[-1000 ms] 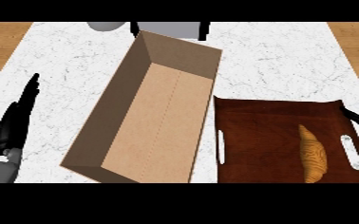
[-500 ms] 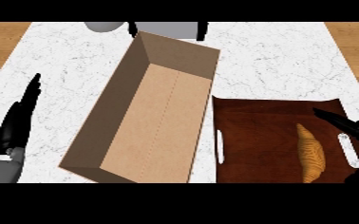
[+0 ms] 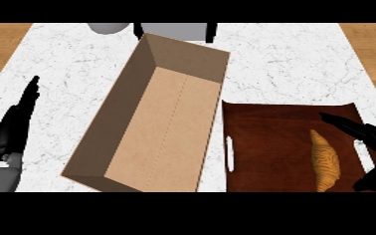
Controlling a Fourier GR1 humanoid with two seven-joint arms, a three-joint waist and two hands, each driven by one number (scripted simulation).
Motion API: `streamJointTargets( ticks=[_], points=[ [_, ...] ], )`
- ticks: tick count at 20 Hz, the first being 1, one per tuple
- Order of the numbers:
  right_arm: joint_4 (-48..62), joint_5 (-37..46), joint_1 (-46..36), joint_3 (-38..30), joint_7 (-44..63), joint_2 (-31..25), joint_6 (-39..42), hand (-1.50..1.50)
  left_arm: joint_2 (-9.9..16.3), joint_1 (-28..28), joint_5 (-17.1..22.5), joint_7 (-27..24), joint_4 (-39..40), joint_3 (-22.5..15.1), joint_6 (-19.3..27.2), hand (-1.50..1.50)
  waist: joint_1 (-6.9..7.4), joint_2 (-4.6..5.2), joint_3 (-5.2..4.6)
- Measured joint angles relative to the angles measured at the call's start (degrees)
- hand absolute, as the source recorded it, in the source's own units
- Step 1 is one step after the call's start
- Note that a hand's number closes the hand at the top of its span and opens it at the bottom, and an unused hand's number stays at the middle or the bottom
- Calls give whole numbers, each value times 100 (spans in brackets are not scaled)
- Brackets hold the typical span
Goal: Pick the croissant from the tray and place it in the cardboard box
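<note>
Filling the frame's centre, the open cardboard box point(image 3: 150, 129) holds nothing. Lower right, the dark tray point(image 3: 272, 144) carries the croissant point(image 3: 324, 161). The right hand point(image 3: 355, 128) spreads beside it, untouching; the left hand point(image 3: 18, 122) rests straight-fingered at left edge.

White marbled counter top point(image 3: 294, 64), wooden floor point(image 3: 15, 32) at both far corners, grey objects point(image 3: 109, 27) beyond the far edge

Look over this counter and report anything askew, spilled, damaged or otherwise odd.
Nothing is spilled or damaged. The cardboard box sits skewed, at an angle to the counter's edges and to the tray beside it. The croissant lies whole near the tray's right side, with the right hand open close by.
</note>
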Motion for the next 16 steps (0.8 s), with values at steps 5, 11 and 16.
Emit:
streamJointTargets(
  ticks=[5,11,16],
  points=[
    [-196,-18,120,-28,-55,70,54,-150,-111,118,-129,10,-127,90,-66,0,-10,-3,0],
    [-895,-185,443,-29,17,87,146,-150,-161,141,-200,-80,-54,264,-183,0,-31,-6,-2],
    [-1561,-119,745,-38,351,28,307,-150,-309,217,-383,-19,-203,310,-199,0,-33,-8,-2]
  ],
)
